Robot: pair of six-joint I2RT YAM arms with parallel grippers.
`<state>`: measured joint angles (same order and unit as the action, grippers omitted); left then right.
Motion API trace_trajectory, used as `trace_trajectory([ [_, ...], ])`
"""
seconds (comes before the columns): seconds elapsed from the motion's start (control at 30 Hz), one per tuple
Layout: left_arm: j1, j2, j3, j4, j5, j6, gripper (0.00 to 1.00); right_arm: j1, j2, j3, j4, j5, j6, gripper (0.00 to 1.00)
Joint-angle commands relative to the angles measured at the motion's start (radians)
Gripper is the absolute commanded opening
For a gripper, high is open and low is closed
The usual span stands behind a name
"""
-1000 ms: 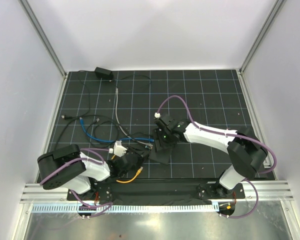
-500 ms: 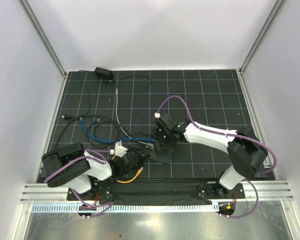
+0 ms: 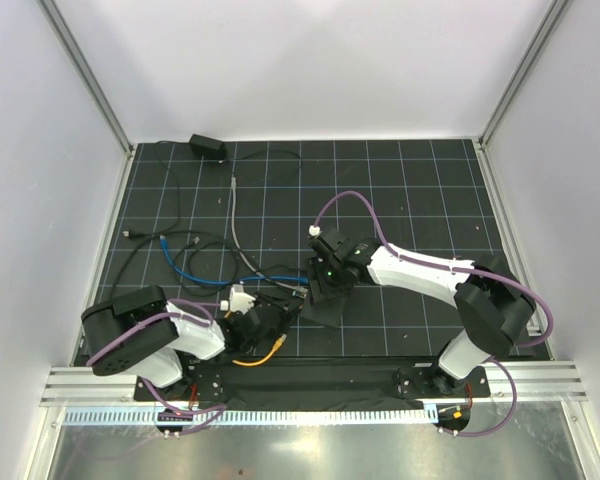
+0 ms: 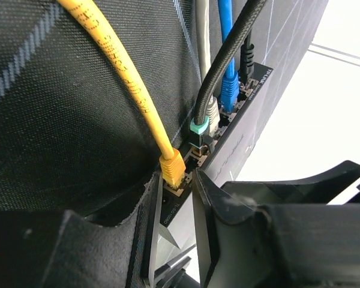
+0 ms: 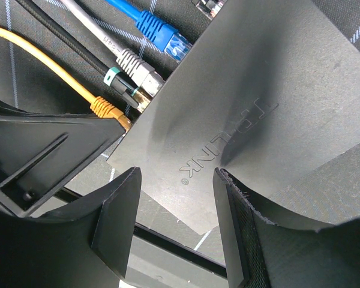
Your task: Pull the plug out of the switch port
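Note:
The flat black switch (image 3: pixel 322 306) lies on the mat near the front, its logo face in the right wrist view (image 5: pixel 252 102). Several cables plug into its left long edge (image 4: pixel 231 153): a yellow plug (image 4: pixel 172 170) nearest me, then a black teal-ringed plug (image 4: pixel 199 129), a grey plug (image 4: pixel 211 112) and a blue plug (image 4: pixel 229 90). My left gripper (image 4: pixel 175 219) is open narrowly, its fingertips (image 4: pixel 153 210) on either side just short of the yellow plug (image 5: pixel 105 110). My right gripper (image 5: pixel 177 210) is open, low over the switch's near corner (image 3: pixel 320 290).
A small black power adapter (image 3: pixel 208 147) sits at the back left. Black, blue and grey cables (image 3: pixel 195 262) loop over the left half of the mat. The yellow cable (image 3: pixel 255 358) curls by the front rail (image 3: pixel 310 383). Walls close in both sides.
My left arm has shifted slightly right, bringing its gripper closer to the switch's left edge. The right arm and the switch have not visibly moved.

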<state>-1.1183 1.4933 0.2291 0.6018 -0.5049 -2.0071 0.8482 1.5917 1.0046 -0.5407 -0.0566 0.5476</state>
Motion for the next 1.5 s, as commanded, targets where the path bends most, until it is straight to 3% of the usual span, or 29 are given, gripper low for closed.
trace_trajectory([
  [0.0, -0.005, 0.007, 0.022, -0.244, 0.005, 0.024, 0.31, -0.005, 0.004, 0.006, 0.016, -0.015, -0.008, 0.59],
  [0.47, -0.005, 0.021, 0.023, -0.247, -0.026, 0.056, 0.16, -0.005, 0.008, 0.008, 0.016, -0.014, -0.011, 0.59],
  [0.6, -0.005, 0.044, 0.018, -0.221, -0.023, 0.071, 0.00, -0.005, 0.001, 0.020, -0.002, 0.035, -0.009, 0.59],
  [0.83, -0.005, 0.096, 0.019, -0.186, -0.018, 0.105, 0.00, -0.003, 0.010, 0.081, -0.044, 0.167, 0.047, 0.62],
  [0.97, -0.005, 0.110, 0.015, -0.169, -0.006, 0.117, 0.00, 0.017, 0.031, 0.126, -0.074, 0.257, 0.071, 0.79],
  [1.47, -0.006, 0.047, -0.027, -0.169, -0.037, 0.128, 0.00, 0.161, 0.203, 0.238, -0.168, 0.512, 0.120, 0.78],
])
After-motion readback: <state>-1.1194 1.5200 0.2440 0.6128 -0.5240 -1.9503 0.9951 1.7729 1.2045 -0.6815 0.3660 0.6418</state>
